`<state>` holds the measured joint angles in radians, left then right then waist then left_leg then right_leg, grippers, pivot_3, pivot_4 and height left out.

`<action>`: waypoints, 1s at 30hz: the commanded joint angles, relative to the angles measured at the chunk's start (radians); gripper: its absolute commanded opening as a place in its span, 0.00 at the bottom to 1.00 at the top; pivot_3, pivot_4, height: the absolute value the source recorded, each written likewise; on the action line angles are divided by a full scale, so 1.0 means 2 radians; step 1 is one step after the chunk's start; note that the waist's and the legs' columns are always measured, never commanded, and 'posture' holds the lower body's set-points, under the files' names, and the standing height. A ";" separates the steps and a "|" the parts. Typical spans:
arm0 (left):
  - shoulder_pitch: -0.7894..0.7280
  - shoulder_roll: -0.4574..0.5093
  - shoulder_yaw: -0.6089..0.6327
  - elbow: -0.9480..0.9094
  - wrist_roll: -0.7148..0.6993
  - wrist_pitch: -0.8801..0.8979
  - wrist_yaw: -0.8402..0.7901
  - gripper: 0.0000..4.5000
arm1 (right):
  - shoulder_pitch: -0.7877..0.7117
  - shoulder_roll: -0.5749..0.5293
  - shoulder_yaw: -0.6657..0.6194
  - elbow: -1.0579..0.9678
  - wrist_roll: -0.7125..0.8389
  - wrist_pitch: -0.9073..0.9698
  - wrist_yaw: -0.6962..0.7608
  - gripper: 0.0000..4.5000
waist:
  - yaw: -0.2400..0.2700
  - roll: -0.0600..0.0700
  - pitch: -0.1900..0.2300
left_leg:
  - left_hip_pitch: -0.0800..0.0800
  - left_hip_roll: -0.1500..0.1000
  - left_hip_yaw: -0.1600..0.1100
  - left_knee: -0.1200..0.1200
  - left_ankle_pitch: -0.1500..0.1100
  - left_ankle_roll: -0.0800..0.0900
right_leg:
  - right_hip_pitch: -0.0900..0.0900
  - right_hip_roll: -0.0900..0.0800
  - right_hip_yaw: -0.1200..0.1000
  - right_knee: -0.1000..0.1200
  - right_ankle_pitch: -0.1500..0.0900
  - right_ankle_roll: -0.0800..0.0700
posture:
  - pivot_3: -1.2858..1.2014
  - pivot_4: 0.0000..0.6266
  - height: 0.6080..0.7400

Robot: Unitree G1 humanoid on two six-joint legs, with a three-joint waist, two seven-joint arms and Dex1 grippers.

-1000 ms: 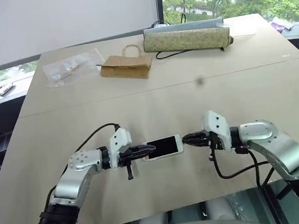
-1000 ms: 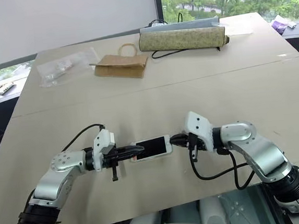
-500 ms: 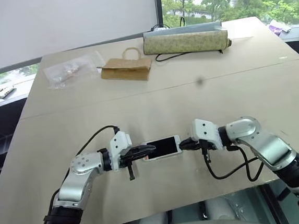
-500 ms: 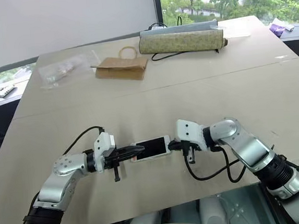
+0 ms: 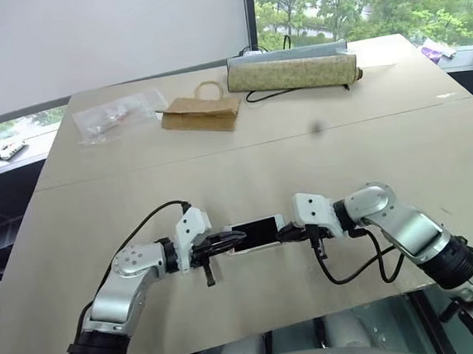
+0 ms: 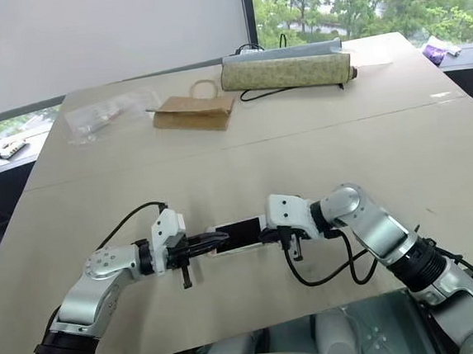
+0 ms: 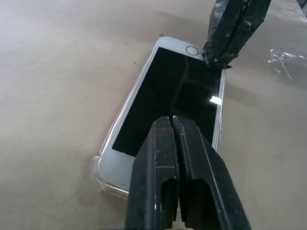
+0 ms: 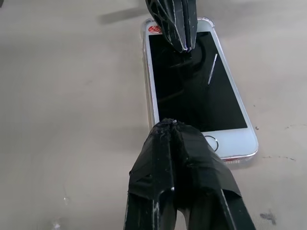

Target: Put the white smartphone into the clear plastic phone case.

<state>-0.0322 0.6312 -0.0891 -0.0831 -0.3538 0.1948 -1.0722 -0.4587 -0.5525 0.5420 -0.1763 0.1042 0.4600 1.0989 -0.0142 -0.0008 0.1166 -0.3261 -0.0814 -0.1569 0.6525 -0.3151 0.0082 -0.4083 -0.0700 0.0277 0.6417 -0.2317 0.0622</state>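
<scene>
Lying flat near the desk's [image 5: 319, 178] front edge in the left eye view, the white smartphone [image 5: 256, 233] sits between the left tool [image 5: 230, 240] and the right tool [image 5: 284, 233]. The left wrist view shows the left tool's fingers pressed together, holding nothing, tips over the screen, and the clear plastic phone case [image 7: 100, 173] rimming the phone. The right wrist view shows the right tool likewise closed and empty above the home button end.

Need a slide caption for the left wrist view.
Shut left gripper and shut right gripper press opposite ends of the white smartphone lying in the clear plastic phone case.
</scene>
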 commanded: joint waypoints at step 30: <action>0.006 -0.003 0.027 -0.072 -0.045 0.091 0.036 0.02 | 0.018 0.035 -0.120 -0.096 0.134 0.182 -0.046 0.00 | 0.000 0.001 0.004 | -0.005 0.000 -0.002 0.000 0.000 0.000 | -0.004 -0.001 -0.001 0.000 0.000 0.000 | 0.52 0.24 1.00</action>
<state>-0.0166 0.6225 -0.0595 -0.1898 -0.4231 0.3683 -1.0058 -0.4092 -0.4850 0.3300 -0.3280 0.3452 0.8199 1.0187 -0.0144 0.0008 0.1246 -0.3387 -0.0815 -0.1615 0.6524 -0.3148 0.0074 -0.4191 -0.0718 0.0250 0.6410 -0.2317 0.0621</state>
